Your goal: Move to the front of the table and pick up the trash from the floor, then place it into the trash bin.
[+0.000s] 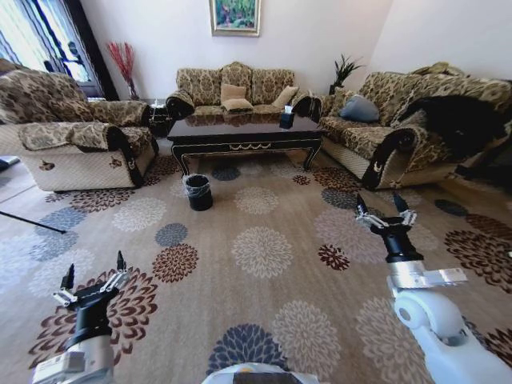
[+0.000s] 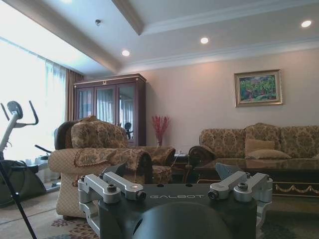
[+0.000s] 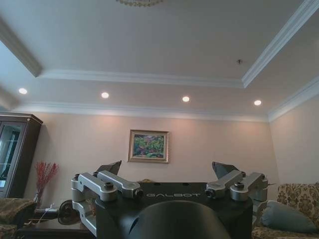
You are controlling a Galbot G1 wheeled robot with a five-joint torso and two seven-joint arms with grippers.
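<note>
Floral-patterned carpet [image 1: 264, 248] covers the floor of a sitting room, bounded by patterned sofas on three sides. Trash bin [image 1: 198, 192]: a small round black bin lined with crinkled clear plastic, standing upright on the carpet just in front of the table's left front leg, well apart from both arms. Table [image 1: 244, 132]: long, low, dark and glossy, with gold scrollwork on its front rail, set before the rear sofa [image 1: 236, 88]; a black tissue box [image 1: 286, 118] stands near its right end. No piece of trash can be told apart from the carpet pattern. Left gripper [image 1: 94, 269]: held low above the carpet at the near left, fingers spread wide, nothing between them. Right gripper [image 1: 382, 204]: raised at the near right, fingers likewise spread and empty. A framed painting [image 1: 235, 16] hangs on the rear wall.
</note>
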